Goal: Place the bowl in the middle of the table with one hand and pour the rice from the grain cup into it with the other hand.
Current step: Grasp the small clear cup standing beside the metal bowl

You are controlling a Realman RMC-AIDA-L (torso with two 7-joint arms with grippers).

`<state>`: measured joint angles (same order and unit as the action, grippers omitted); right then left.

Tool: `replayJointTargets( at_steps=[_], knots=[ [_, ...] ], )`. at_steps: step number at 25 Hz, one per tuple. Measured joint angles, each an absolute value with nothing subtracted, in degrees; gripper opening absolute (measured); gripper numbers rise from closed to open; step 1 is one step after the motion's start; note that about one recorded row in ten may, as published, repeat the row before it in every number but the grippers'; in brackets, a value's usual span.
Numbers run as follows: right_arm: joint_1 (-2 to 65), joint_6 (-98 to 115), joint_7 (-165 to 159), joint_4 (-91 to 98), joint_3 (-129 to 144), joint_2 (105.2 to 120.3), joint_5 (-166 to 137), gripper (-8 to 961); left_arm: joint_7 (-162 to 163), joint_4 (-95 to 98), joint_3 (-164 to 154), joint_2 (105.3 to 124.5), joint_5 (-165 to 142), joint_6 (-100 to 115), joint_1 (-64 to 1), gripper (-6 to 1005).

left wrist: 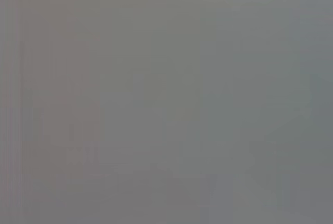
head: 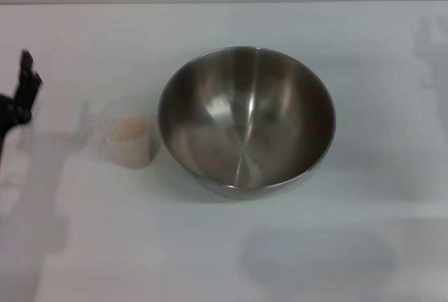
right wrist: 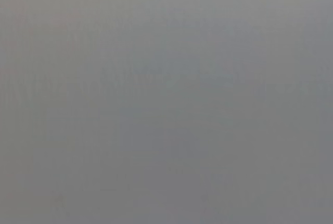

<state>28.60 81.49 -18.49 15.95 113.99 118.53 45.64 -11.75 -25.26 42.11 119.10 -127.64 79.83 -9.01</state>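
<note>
Bowl (head: 246, 121) is already sitting upright and empty near mid-table (head: 224, 246), so placement looks done; pouring is still pending. Rice (head: 129, 130) is staying inside the grain cup (head: 129, 139), which is standing just beside the bowl, between it and the left gripper (head: 26, 78). That claw is hanging empty at the table's edge, apart from the cup, jaws open; the right gripper is showing nowhere.

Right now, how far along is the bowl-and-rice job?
Done: the bowl sits about mid-table, empty inside. In hand: nothing held; the left gripper is at the table's left edge, apart from the grain cup. Left: grasp the upright cup, with the rice in it, and pour. Right gripper is out of view.
</note>
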Motion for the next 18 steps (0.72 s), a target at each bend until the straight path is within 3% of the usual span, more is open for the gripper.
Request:
replayJointTargets(
  at_steps=[8,18],
  knots=[
    [28.91,81.39,-14.21,10.48,110.86,117.95,45.43,334,-23.67,-36.12,35.11,119.10,-125.54,77.68,0.54,831],
    [29.17,81.69,-11.62,8.93,108.08,117.16,45.37,333,-29.64,-41.18,22.81,119.09,-107.27,74.09,-0.23,830]
  ],
)
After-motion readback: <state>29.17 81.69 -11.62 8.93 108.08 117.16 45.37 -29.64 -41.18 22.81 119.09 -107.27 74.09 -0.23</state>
